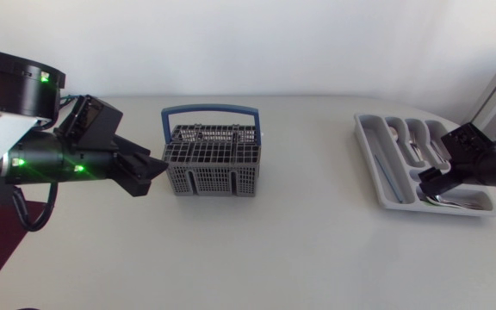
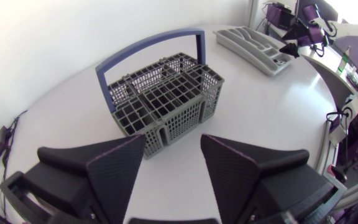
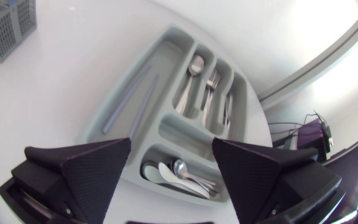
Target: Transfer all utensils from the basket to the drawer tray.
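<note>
Two grippers, both spread and holding nothing. My left gripper [image 1: 151, 172] sits just beside the basket's [image 2: 166, 102] short end, pointing at it. My right gripper [image 3: 172, 146] hangs over the near crosswise compartment of the drawer tray [image 3: 160, 56]. The basket and the tray stand well apart on the surface [image 1: 317, 241].

Many of the utensils are polished metal, so I judge them stiff, fairly light and slippery. Broad wedge fingers would hold best across a handle near its middle or at the neck, not on a rounded bowl or on tines. Anything upright in a cell would need a straight pull upward so that it does not snag the grid.

The basket is grey mesh split into many small cells under a blue hoop handle [image 2: 148, 46]. From my left wrist view nothing sticks up out of any cell, though I cannot see to the bottom of the deeper ones. It may well be empty.

The tray is well filled:
- The crosswise compartment under my right gripper holds a heap of spoons [image 3: 179, 174].
- One lengthwise slot holds a spoon [image 3: 195, 65].
- The slot next to it holds forks [image 3: 213, 84].
- A third slot holds more cutlery that I cannot identify.
- The long outer compartment holds two thin grey sticks [image 3: 132, 96].
</note>
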Controlling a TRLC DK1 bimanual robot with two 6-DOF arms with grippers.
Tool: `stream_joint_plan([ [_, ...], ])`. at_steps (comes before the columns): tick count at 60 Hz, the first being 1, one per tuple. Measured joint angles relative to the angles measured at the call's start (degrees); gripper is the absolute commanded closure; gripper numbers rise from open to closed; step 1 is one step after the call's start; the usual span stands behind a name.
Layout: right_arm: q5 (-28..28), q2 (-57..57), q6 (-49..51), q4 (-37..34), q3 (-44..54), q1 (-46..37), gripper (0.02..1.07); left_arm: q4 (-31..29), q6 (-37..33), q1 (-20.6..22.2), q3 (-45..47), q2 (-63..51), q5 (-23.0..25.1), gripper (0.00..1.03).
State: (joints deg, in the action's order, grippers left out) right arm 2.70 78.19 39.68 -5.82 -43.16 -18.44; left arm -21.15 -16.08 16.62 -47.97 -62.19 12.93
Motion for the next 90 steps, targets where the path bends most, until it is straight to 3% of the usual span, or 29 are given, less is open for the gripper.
stream_joint_plan([
  [9,-0.55,-6.78,-6.01,-3.89,0.0,9.01,0.06,-0.02,0.02,-1.2,1.2,2.1,-0.24,0.32],
  [22,-3.76,-11.1,-13.49,-6.16,0.66,23.5,0.06,0.0,0.02,-2.75,3.26,6.32,-2.93,0.1],
  [39,-5.75,-17.18,-20.87,-6.45,2.14,33.11,0.06,0.46,0.87,-5.22,6.32,10.78,-4.48,0.07],
  [56,-6.27,-22.99,-24.94,-5.92,4.24,34.36,0.07,0.96,1.07,-9.57,9.97,15.15,-6.64,0.07],
  [90,-16.26,-44.15,-24.0,-0.11,17.99,34.1,0.07,7.39,5.81,-15.45,23.52,35.85,-7.32,0.09],
])
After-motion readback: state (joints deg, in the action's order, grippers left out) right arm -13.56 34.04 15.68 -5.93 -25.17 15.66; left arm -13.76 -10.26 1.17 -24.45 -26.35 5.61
